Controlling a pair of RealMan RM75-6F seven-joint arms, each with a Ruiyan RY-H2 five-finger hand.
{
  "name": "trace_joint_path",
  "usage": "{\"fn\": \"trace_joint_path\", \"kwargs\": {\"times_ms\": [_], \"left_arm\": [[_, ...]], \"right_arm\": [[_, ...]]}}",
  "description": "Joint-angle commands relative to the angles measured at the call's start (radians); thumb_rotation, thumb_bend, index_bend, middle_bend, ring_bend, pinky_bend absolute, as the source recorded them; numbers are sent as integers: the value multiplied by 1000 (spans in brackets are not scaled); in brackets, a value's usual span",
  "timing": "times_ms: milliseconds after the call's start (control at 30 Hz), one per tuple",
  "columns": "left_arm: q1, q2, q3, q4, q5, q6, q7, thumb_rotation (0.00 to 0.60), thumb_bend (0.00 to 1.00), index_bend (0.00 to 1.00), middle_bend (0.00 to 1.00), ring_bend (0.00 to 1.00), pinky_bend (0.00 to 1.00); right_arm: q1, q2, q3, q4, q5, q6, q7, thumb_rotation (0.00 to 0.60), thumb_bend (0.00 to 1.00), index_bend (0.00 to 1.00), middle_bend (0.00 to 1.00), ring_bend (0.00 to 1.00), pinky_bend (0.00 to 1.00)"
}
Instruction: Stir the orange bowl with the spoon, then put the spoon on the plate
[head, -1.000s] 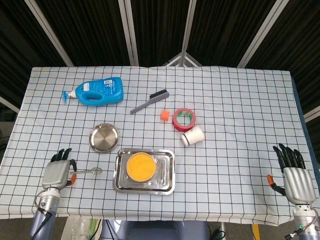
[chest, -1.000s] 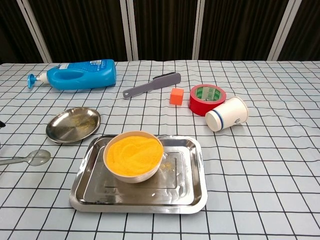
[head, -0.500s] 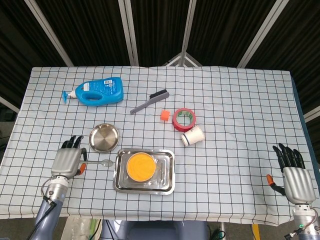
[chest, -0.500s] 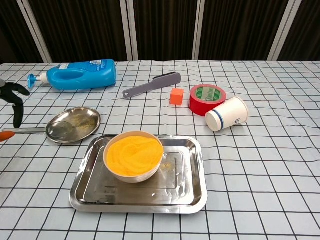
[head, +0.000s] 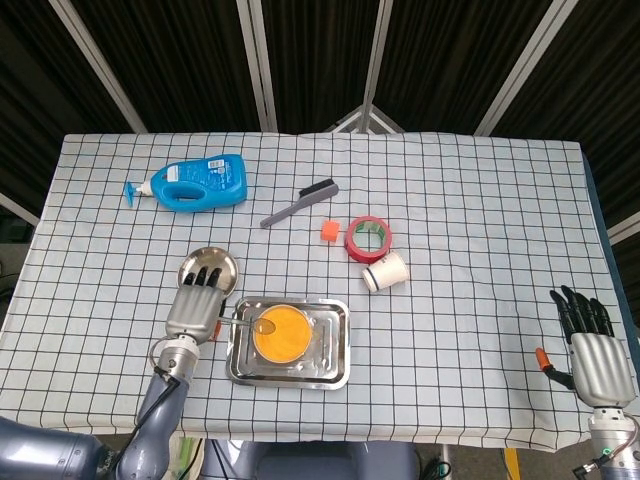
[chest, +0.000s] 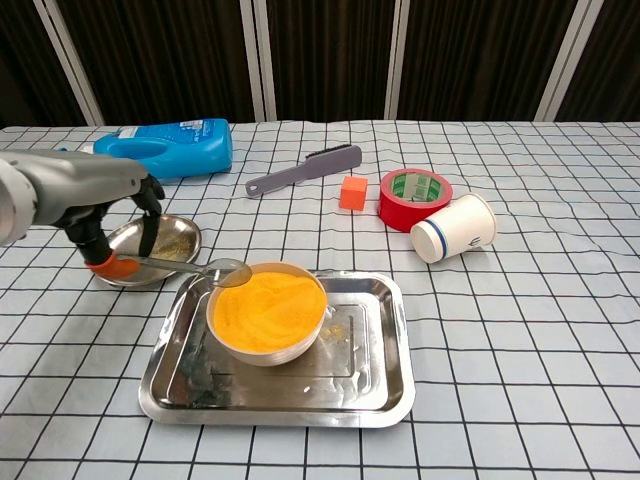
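Fingers (chest: 148, 190) of the left hand (head: 196, 303) pinch the metal spoon (chest: 190, 267) by its handle; its scoop hovers at the orange bowl's (chest: 267, 311) left rim, inside the steel tray (chest: 385, 385). Beside it sits the round plate (chest: 183, 236). Right hand (head: 592, 351) rests open, fingers spread.

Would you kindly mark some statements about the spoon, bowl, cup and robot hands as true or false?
1. The left robot hand holds the metal spoon. True.
2. The spoon's scoop is over the round steel plate. False: it is at the rim of the orange-filled bowl.
3. The white paper cup stands upright. False: it lies on its side.
4. The bowl sits in the rectangular steel tray. True.
5. The right robot hand grips the red tape roll. False: it holds nothing.
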Motion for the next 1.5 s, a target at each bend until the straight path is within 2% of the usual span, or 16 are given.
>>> {"fn": "trace_joint_path", "kwargs": {"times_ms": [33, 167, 333, 600, 767, 800, 867, 933, 967, 1033, 1133, 1233, 1300, 1500], "left_arm": [[-35, -38, -10, 23, -25, 26, 15, 600, 541, 510, 57, 12, 114], [-58, -62, -6, 35, -34, 43, 14, 600, 495, 488, 55, 12, 114], [-72, -72, 4, 42, -37, 59, 6, 600, 306, 408, 28, 12, 114], [-63, -43, 25, 20, 7, 59, -58, 600, 287, 353, 23, 12, 114], [-36, 19, 65, -20, 74, 71, -97, 600, 277, 282, 35, 15, 116], [-29, 36, 78, -27, 92, 74, -103, 600, 273, 253, 51, 34, 144], [-17, 74, 103, -34, 122, 80, -109, 600, 267, 216, 100, 109, 280], [-8, 108, 124, -34, 143, 80, -110, 600, 266, 207, 243, 291, 501], [-3, 123, 130, -35, 149, 75, -117, 600, 266, 212, 316, 364, 565], [5, 147, 129, -35, 154, 61, -141, 600, 266, 242, 580, 591, 748], [10, 167, 116, -41, 137, 36, -173, 600, 267, 343, 869, 829, 930], [3, 174, 103, -49, 109, 15, -184, 600, 292, 481, 997, 974, 1000], [-4, 169, 102, -51, 90, 10, -177, 600, 321, 508, 1000, 998, 1000], [-42, 125, 85, -47, 17, 12, -147, 600, 407, 506, 1000, 1000, 1000]], "right_arm": [[0, 1, 1, 0, 1, -1, 4, 600, 393, 0, 0, 0, 0], [1, 2, 1, -1, 2, -4, 8, 600, 394, 0, 0, 0, 0], [0, 5, 0, -4, 2, -5, 12, 600, 393, 0, 0, 0, 0], [1, 6, 0, -7, 5, -8, 15, 600, 394, 0, 0, 0, 0], [1, 8, 1, -6, 6, -9, 17, 600, 394, 0, 0, 0, 0], [1, 8, 1, -6, 6, -9, 17, 600, 394, 0, 0, 0, 0], [2, 8, 0, -7, 7, -11, 17, 600, 394, 0, 0, 0, 0], [2, 8, -1, -9, 6, -13, 15, 600, 394, 0, 0, 0, 0], [2, 8, -1, -10, 6, -13, 13, 600, 394, 0, 0, 0, 0], [3, 7, -2, -13, 5, -13, 11, 600, 393, 0, 0, 0, 0], [4, 6, -3, -14, 5, -15, 6, 600, 393, 0, 0, 0, 0], [5, 5, -3, -15, 6, -18, 4, 600, 394, 0, 0, 0, 0], [5, 5, -3, -16, 6, -18, 5, 600, 394, 0, 0, 0, 0], [5, 8, -3, -15, 5, -19, 12, 600, 394, 0, 0, 0, 0]]}}
